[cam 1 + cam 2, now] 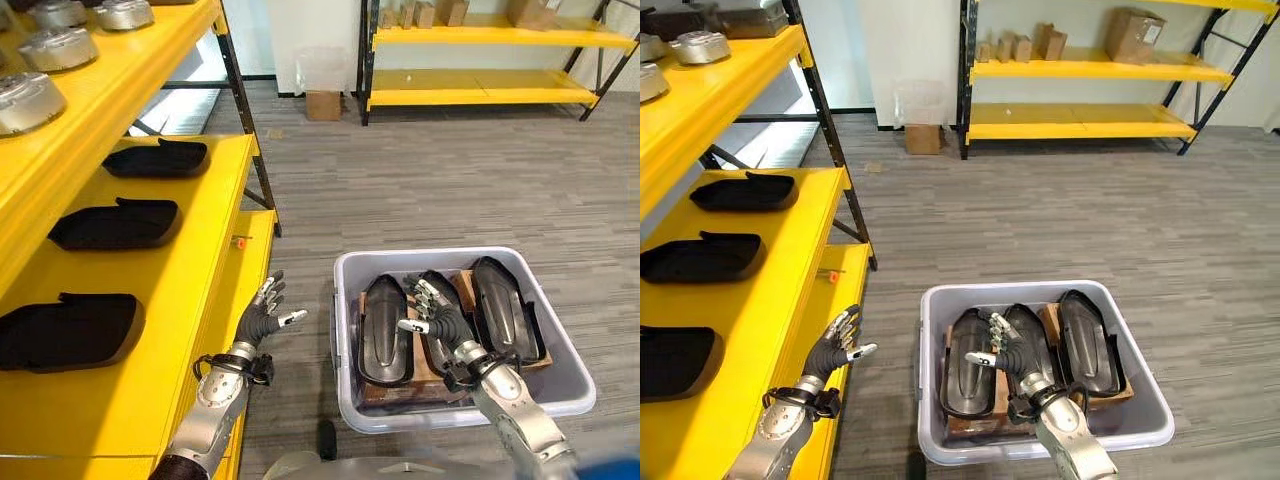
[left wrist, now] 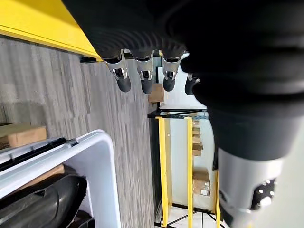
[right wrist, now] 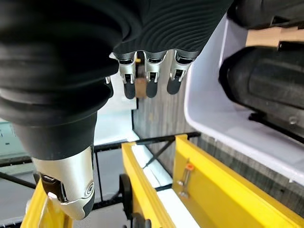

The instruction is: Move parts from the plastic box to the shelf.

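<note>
Right hand (image 1: 440, 318) hovers open and empty over the middle of three black moulded plastic parts (image 1: 384, 330) in the pale grey plastic box (image 1: 560, 385). Left hand (image 1: 262, 318), open, idles beside the yellow metal shelf (image 1: 215, 215), where three similar black parts (image 1: 115, 223) already lie; three remain, I judge.

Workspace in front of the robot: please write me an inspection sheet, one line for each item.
Surface: grey plank floor; yellow shelf on the robot's left.
Job's things: three black parts in the plastic box on cardboard; three more black parts on the shelf's middle level.
Clutter: a small orange-ended tool on the shelf's lower level.
Hands: left hand open beside the shelf edge, holding nothing; right hand open above the middle part in the box.
Cables: nothing seen.
Surroundings: silver metal parts on the upper level; far shelf with cardboard boxes.
</note>
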Controlling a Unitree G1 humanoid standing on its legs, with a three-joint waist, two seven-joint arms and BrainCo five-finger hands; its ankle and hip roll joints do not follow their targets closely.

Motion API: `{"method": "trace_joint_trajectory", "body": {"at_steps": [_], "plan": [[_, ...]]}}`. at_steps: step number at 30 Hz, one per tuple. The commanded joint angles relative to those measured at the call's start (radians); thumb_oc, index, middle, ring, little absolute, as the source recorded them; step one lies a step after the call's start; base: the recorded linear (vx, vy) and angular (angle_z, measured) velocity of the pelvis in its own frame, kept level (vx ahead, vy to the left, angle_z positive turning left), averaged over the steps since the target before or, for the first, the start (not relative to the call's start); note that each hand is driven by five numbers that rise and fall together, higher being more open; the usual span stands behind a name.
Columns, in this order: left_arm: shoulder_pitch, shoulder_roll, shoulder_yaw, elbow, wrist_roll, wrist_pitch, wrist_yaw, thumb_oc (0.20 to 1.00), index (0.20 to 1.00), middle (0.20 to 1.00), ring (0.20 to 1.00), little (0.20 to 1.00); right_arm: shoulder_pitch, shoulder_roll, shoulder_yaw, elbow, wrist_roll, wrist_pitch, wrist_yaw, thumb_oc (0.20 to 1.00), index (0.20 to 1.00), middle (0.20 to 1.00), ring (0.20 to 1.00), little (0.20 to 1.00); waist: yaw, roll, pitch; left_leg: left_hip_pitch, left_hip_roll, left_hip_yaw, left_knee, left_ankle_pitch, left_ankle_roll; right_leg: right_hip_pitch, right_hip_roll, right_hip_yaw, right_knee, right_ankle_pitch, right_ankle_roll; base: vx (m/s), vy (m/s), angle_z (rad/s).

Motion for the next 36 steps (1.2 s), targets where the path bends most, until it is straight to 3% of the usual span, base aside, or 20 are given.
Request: {"method": "trace_joint_trajectory", "body": {"at_steps": [1,2,4,6,8,9,15,20,27,36], "plan": [[0.002,0.028,0.032,-0.071,-0.015,-0.056,0.009,1.000,1.000,1.000,1.000,1.000,-0.026,0.022,0.004,-0.068,0.006,-0.041,0.007,1.000,1.000,1.000,1.000,1.000,0.015,0.006,-0.022,0.048,0.070,-0.018,0.136,-0.189,-0.062,-0.012,-0.127,0.059,-0.152,0.291,0.037,0.06,-0.176,0.30],[-0.004,0.032,0.030,-0.069,-0.014,-0.056,0.009,1.000,1.000,1.000,1.000,1.000,-0.020,0.021,0.000,-0.073,0.005,-0.041,0.006,1.000,1.000,1.000,1.000,1.000,0.011,0.004,-0.024,0.042,0.071,-0.031,0.144,-0.194,-0.072,0.009,-0.167,0.083,-0.196,0.318,0.038,0.02,-0.135,0.36],[0.000,0.031,0.031,-0.066,-0.008,-0.059,0.013,1.000,1.000,1.000,1.000,1.000,-0.009,0.022,-0.006,-0.080,0.001,-0.042,-0.004,1.000,1.000,1.000,1.000,1.000,0.017,-0.019,-0.038,0.022,0.090,-0.019,0.183,-0.211,-0.105,0.056,-0.248,0.029,-0.303,0.373,0.063,0.06,-0.342,0.26],[0.006,0.031,0.038,-0.056,-0.015,-0.062,0.013,1.000,1.000,1.000,1.000,1.000,-0.008,0.016,-0.001,-0.077,0.003,-0.041,0.002,1.000,1.000,1.000,1.000,1.000,0.020,-0.039,-0.050,0.024,0.108,-0.018,0.181,-0.215,-0.130,0.086,-0.261,0.008,-0.360,0.376,0.090,0.08,-0.396,0.33],[0.044,0.015,0.057,-0.054,-0.039,-0.061,-0.002,1.000,1.000,1.000,1.000,1.000,-0.014,-0.013,-0.008,-0.079,-0.001,-0.041,0.007,1.000,1.000,1.000,1.000,1.000,0.034,-0.043,-0.071,0.049,0.178,0.013,0.144,-0.184,-0.168,0.102,-0.219,-0.051,-0.391,0.343,0.100,0.10,-0.390,0.03],[0.045,0.015,0.058,-0.055,-0.039,-0.060,-0.002,1.000,1.000,1.000,1.000,1.000,-0.013,-0.013,-0.008,-0.079,-0.001,-0.040,0.007,1.000,1.000,1.000,1.000,1.000,0.034,-0.042,-0.070,0.050,0.179,0.014,0.142,-0.183,-0.169,0.103,-0.217,-0.051,-0.392,0.344,0.099,0.08,-0.288,-0.15],[0.113,-0.008,0.094,-0.093,-0.091,-0.060,-0.042,1.000,1.000,1.000,1.000,1.000,0.030,-0.080,-0.097,-0.143,0.016,-0.071,0.006,1.000,1.000,1.000,1.000,1.000,0.017,-0.004,-0.041,0.073,0.322,0.004,0.050,-0.060,-0.246,0.108,-0.090,-0.102,-0.363,0.201,0.040,0.07,-0.291,-0.05],[0.136,-0.013,0.129,-0.121,-0.102,-0.066,-0.041,1.000,1.000,1.000,1.000,1.000,0.036,-0.101,-0.127,-0.168,0.018,-0.081,0.004,1.000,1.000,1.000,1.000,1.000,0.015,0.010,-0.028,0.067,0.334,0.001,0.040,-0.037,-0.252,0.089,-0.076,-0.106,-0.339,0.187,0.031,0.03,-0.087,0.10],[0.143,-0.017,0.258,-0.154,-0.112,-0.110,-0.006,1.000,1.000,1.000,1.000,1.000,0.024,-0.147,-0.253,-0.250,0.005,-0.128,-0.020,1.000,1.000,1.000,1.000,1.000,0.006,0.046,0.036,0.012,0.337,0.014,0.027,-0.013,-0.254,-0.026,-0.085,-0.082,-0.280,0.186,0.027,-0.04,0.005,0.01],[0.029,0.022,0.291,-0.253,-0.108,-0.158,0.041,1.000,1.000,1.000,1.000,1.000,-0.108,-0.158,-0.340,-0.110,-0.084,-0.141,-0.163,1.000,1.000,1.000,1.000,1.000,-0.006,0.056,0.122,-0.070,0.310,0.057,0.036,-0.037,-0.241,-0.158,-0.112,-0.013,-0.283,0.237,0.046,-0.08,0.057,-0.17]]}}
